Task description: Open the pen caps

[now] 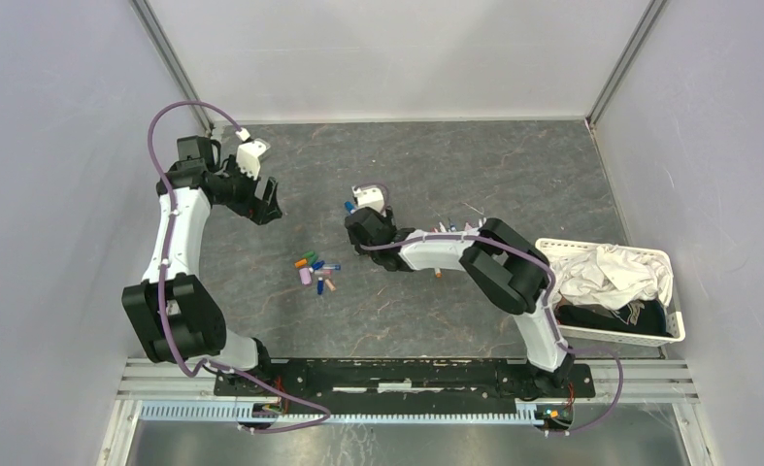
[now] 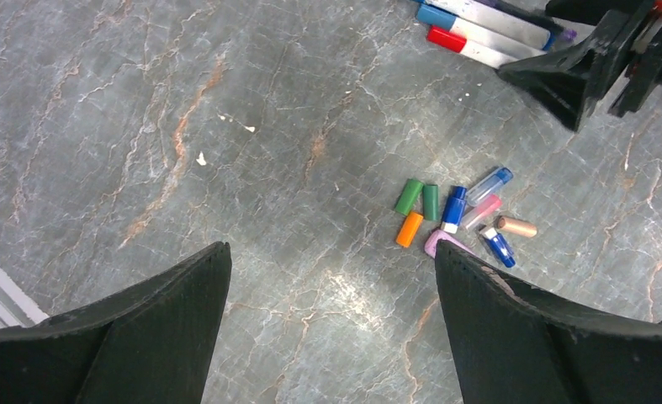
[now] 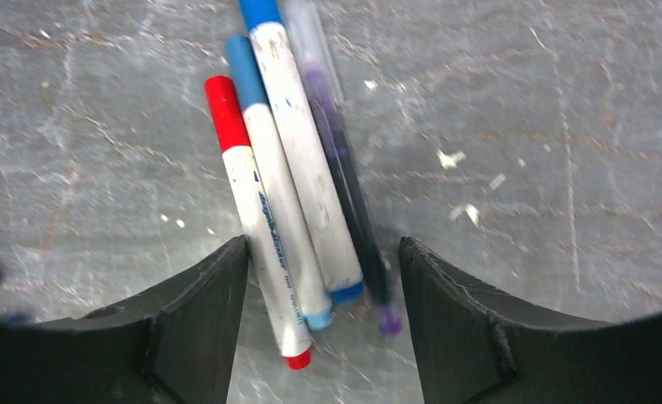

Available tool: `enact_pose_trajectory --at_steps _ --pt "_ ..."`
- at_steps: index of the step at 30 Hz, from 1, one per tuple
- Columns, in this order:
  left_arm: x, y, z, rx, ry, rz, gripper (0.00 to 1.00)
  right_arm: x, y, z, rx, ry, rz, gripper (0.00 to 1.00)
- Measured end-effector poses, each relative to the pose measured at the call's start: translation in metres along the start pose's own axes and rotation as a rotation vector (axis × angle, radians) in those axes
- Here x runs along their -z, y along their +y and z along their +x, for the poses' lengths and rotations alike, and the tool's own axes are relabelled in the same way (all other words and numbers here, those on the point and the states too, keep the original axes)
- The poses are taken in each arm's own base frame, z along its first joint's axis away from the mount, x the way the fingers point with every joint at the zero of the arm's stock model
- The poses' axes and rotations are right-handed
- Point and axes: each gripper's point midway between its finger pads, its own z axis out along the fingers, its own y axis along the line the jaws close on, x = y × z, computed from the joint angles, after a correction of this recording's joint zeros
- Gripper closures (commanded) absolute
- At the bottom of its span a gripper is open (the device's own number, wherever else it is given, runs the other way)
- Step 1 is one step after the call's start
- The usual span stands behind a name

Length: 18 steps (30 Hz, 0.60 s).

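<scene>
Several loose pen caps (image 2: pixel 453 209), green, orange, blue, pink, tan and lilac, lie in a small heap on the grey stone tabletop, also seen from the top view (image 1: pixel 315 272). My left gripper (image 2: pixel 331 252) is open and empty, above bare table to the left of the heap (image 1: pixel 264 206). My right gripper (image 3: pixel 323 244) is open and low, its fingers astride the ends of several pens (image 3: pixel 264 210): a red one, two blue ones and a dark purple one. Its left finger (image 3: pixel 201 311) is against the red pen. Nothing is gripped. In the top view this gripper (image 1: pixel 366 233) hides those pens.
More pen ends (image 1: pixel 452 229) stick out behind the right forearm. A white basket (image 1: pixel 678 325) with cloths stands at the right edge. Grey walls close in the table on the left, back and right. White crumbs (image 3: pixel 451 157) lie on the table.
</scene>
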Motion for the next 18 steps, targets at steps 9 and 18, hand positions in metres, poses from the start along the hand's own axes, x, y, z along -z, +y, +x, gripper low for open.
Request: enact_pose_trajectory --at_steps 9,18 --pt "0.002 -0.012 0.003 -0.008 0.004 0.051 0.06 0.024 -0.035 0.02 -0.014 0.002 -0.01 0.31" --pt "0.003 -0.02 0.008 -0.01 0.019 0.089 0.06 0.031 -0.041 0.02 0.05 0.049 -0.072 0.18"
